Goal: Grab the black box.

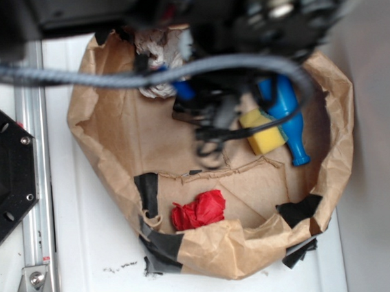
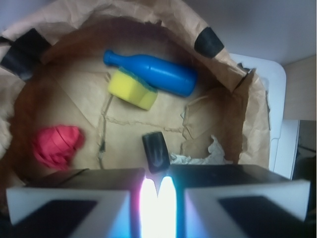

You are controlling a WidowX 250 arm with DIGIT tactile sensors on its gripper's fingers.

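Note:
The black box (image 2: 155,150) is a small glossy dark block lying on the brown paper floor, in the lower middle of the wrist view. My gripper (image 2: 158,181) hangs right behind it. Its two brightly lit fingers (image 2: 148,208) are pressed together, leaving only a small notch at the tips, and nothing is between them. The box's near end reaches that notch but is not clamped. In the exterior view the blurred gripper (image 1: 211,148) hangs over the middle of the paper nest, and the arm partly hides the box.
A crumpled brown paper wall (image 1: 104,143) with black tape patches (image 1: 148,193) rings the area. Inside lie a yellow sponge (image 2: 132,90), a blue bottle (image 2: 153,74), a red crumpled lump (image 2: 57,145) and white crumpled paper (image 2: 205,156). A grey cable (image 1: 82,80) crosses the top.

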